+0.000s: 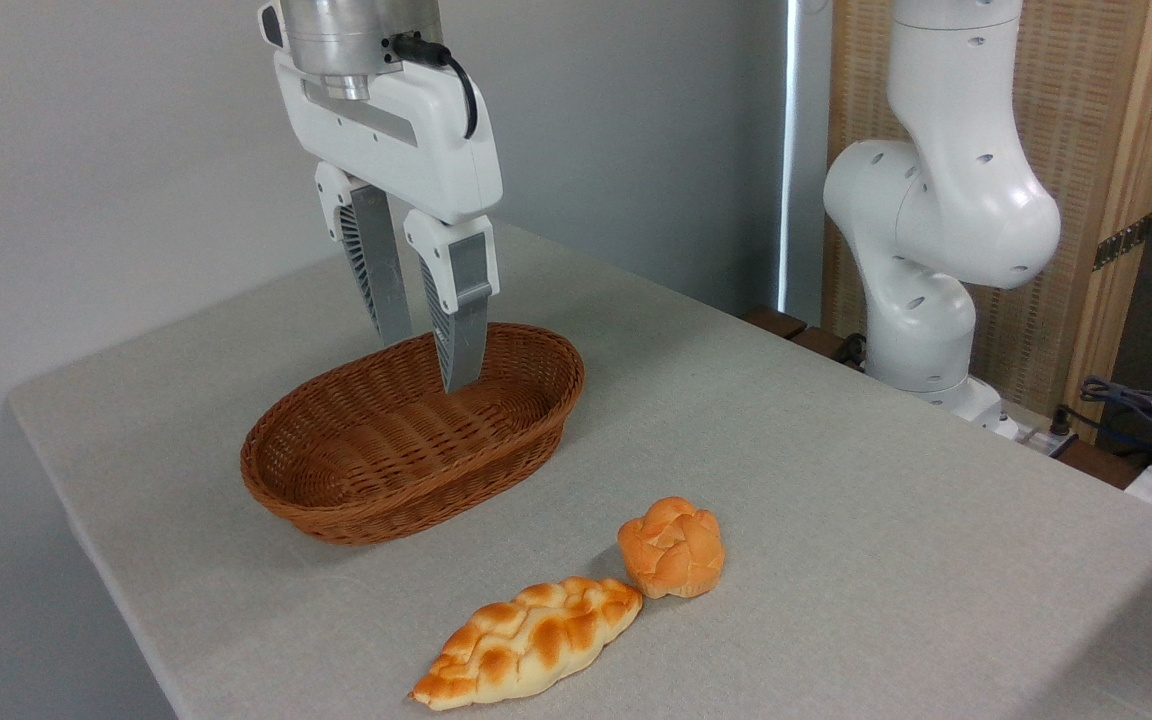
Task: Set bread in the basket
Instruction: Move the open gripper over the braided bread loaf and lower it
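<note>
The gripper (429, 362) hangs over the far part of the wicker basket (336, 500), fingers pointing down. The two fingers (379, 265) stand a wide gap apart, spread fully, with nothing between them; they are released and hold nothing. The right tip appears in front of the basket's far inner wall, and whether either tip touches the weave cannot be told from this view.

The basket is a shallow oval of reddish-brown wicker with a thick braided rim, lying on the grey cloth-covered table (836, 480) toward the left and far side.

The braided loaf (528, 642) lies on the table near the front edge, well apart from the basket and to its right. It is long and leaf-shaped with pointed ends, golden-orange on the crust with pale cream along the seams, and it lies at a slant, its left end nearest the camera. Its far right tip sits just beside, perhaps touching, a small round knotted bun (672, 547).

The arm's white base (926, 300) stands at the table's far right.
</note>
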